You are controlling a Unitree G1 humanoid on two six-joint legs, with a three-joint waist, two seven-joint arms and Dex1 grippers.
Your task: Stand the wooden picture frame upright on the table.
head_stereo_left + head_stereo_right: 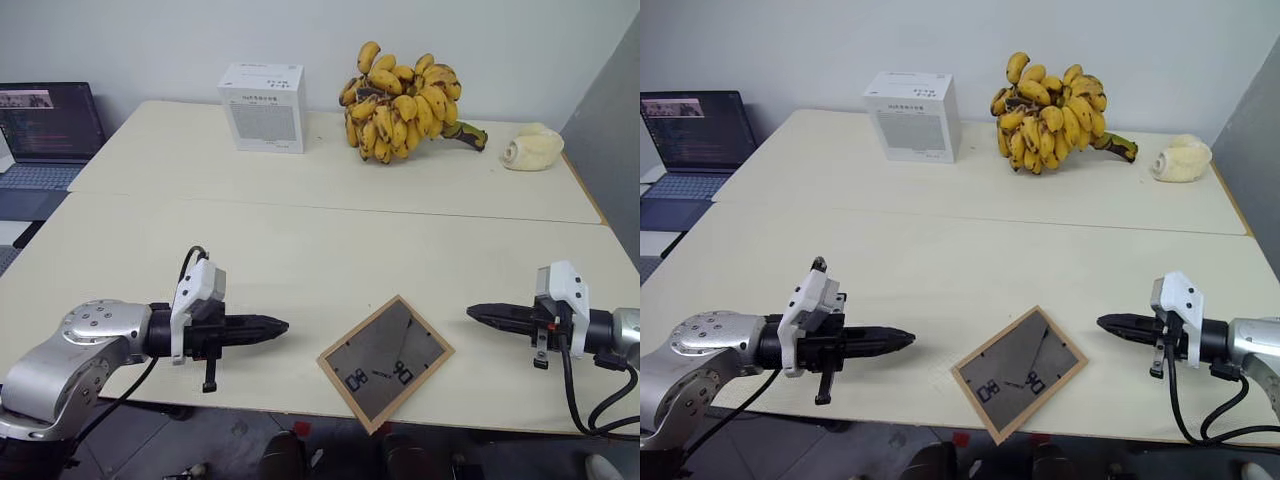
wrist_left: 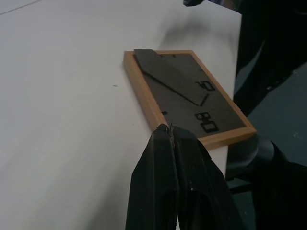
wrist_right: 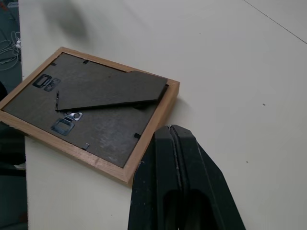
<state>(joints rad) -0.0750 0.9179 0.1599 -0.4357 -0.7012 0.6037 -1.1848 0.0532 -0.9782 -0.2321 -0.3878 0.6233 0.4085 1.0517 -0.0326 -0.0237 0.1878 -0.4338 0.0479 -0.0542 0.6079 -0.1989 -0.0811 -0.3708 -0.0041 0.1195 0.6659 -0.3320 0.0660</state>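
The wooden picture frame (image 1: 385,362) lies face down at the near edge of the table (image 1: 300,250), turned like a diamond, one corner past the edge. Its dark grey back with the stand flap (image 3: 112,90) and metal hangers faces up. My left gripper (image 1: 280,326) hovers to the frame's left, shut and empty, tips pointing at it. On the frame's right my right gripper (image 1: 474,313) is shut too, holding nothing, pointing back toward it. Both wrist views show the frame (image 2: 187,96) just beyond closed fingertips.
At the table's far side stand a white printed box (image 1: 263,107), a big bunch of bananas (image 1: 405,102) and a pale object (image 1: 533,148). A laptop (image 1: 45,135) sits off the table's left. A seam crosses the tabletop midway.
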